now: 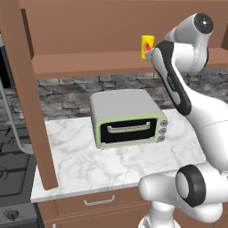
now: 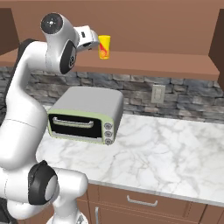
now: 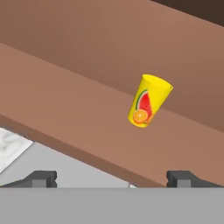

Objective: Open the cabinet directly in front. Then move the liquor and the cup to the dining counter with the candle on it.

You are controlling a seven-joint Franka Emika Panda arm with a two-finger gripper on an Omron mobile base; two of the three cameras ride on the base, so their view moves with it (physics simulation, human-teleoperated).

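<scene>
Yellow cup [image 3: 148, 101] stands alone above toaster oven [image 1: 128, 119].

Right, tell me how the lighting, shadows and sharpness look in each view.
Left base view: even, flat light, dim under the cabinet, toaster oven slightly soft. Right base view: same flat light, no glare on the marble counter, cup crisp. Hand view: whole scene rolled, cup sharp against plain brown wood, with no clear cast shadow; open tool low in frame.

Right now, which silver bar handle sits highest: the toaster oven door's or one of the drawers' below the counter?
The one on the toaster oven door, the handle across its dark window. The drawer handles sit below the marble counter edge.
</scene>
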